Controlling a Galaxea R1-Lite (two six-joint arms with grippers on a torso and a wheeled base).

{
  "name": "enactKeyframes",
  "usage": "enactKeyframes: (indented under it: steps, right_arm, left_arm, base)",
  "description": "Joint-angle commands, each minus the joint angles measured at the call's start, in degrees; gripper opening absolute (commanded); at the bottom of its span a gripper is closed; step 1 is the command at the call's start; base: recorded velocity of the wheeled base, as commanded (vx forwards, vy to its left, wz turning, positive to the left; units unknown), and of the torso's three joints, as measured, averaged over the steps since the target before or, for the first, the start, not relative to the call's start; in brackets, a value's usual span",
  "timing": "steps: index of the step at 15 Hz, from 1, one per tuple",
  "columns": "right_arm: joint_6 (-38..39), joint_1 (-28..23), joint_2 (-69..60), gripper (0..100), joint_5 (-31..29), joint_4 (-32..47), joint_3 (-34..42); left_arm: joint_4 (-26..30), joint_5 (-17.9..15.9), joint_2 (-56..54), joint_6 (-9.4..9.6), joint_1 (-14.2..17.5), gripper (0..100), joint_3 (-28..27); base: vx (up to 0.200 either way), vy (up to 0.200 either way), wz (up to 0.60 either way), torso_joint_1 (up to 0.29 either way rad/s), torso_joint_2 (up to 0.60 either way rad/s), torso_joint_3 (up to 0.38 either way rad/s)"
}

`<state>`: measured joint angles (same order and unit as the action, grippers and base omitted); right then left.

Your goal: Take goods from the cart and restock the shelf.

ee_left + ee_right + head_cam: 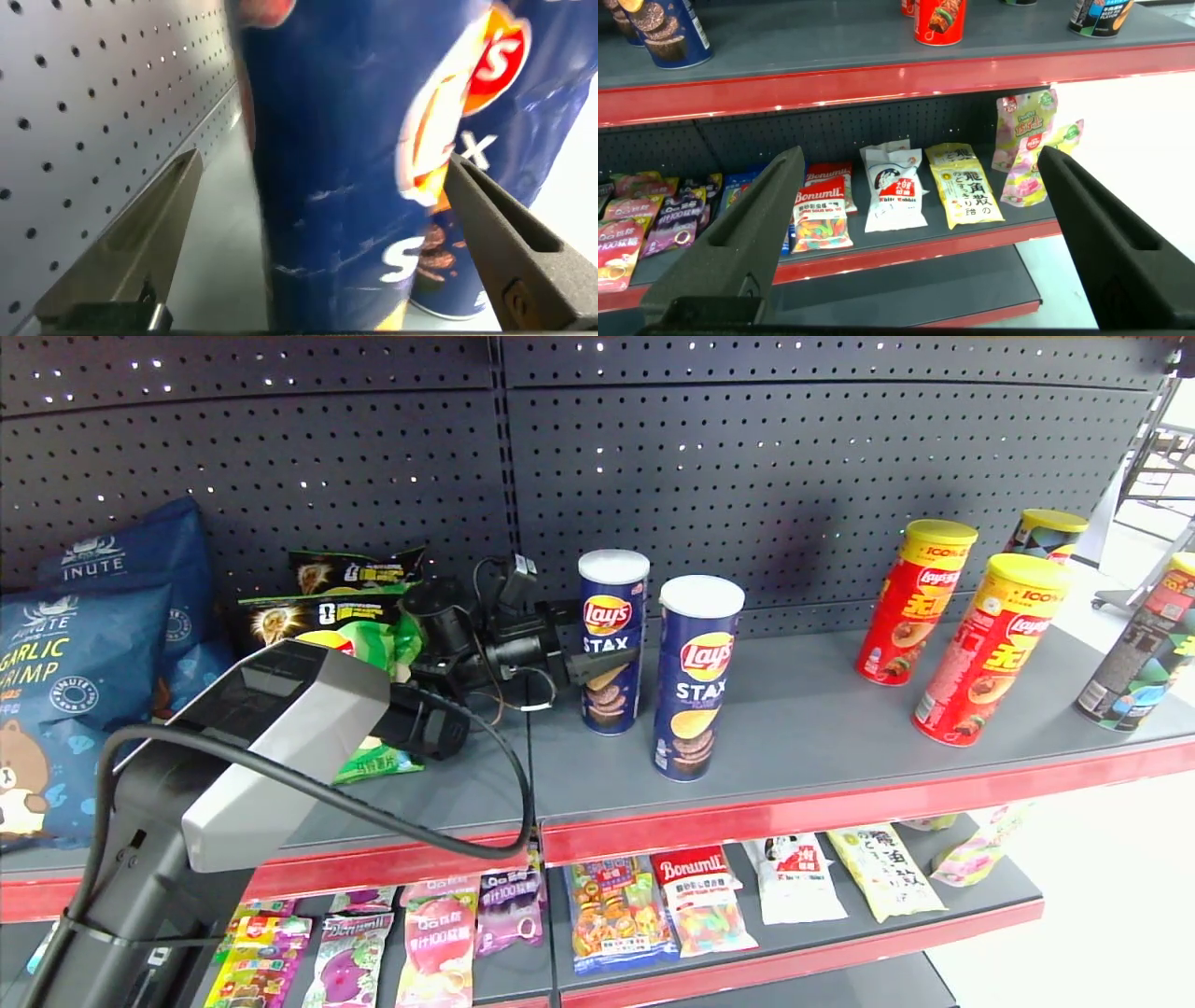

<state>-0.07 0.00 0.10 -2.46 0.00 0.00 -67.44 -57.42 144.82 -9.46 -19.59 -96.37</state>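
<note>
Two blue chip cans with white lids stand upright on the grey upper shelf (803, 728). The rear can (611, 616) stands close to the pegboard, the front can (695, 677) to its right and nearer the edge. My left gripper (605, 663) is at the rear can's mid height, open, one finger in front of the can. In the left wrist view that can (364, 159) stands between the spread fingers (140, 243), with a gap on the pegboard side. My right gripper (906, 243) is open with nothing in it, level with the lower shelf.
Red cans (990, 644) and dark cans (1139, 653) stand at the shelf's right end. Blue snack bags (84, 663) and green bags (345, 616) crowd the left. Candy and snack bags (895, 187) lie on the lower shelf. The pegboard wall (747, 457) closes the back.
</note>
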Motion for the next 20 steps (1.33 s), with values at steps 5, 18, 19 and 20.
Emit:
enactKeyframes:
  steps: [5, 18, 19, 20]
  right_arm:
    - [0.0, 0.0, 0.0, 100, 0.0, 0.0, 0.0]
    - [0.0, 0.0, 0.0, 100, 0.0, 0.0, 0.0]
    - [0.0, 0.0, 0.0, 100, 0.0, 0.0, 0.0]
    - [0.0, 0.0, 0.0, 100, 0.0, 0.0, 0.0]
  left_arm:
    - [2.8, -0.1, -4.8, 0.14, 1.0, 100, 4.0]
    - [36.3, 0.3, -21.2, 19.74, 6.7, 100, 11.7]
    - [36.8, 0.3, -22.7, 19.66, 6.8, 100, 12.6]
    - [38.4, 0.4, -25.0, 19.57, 7.4, 100, 13.7]
  base:
    - [0.000, 0.000, 0.00, 0.000, 0.00, 0.000]
    - [0.000, 0.000, 0.00, 0.000, 0.00, 0.000]
    - [0.000, 0.000, 0.00, 0.000, 0.00, 0.000]
    - [0.000, 0.000, 0.00, 0.000, 0.00, 0.000]
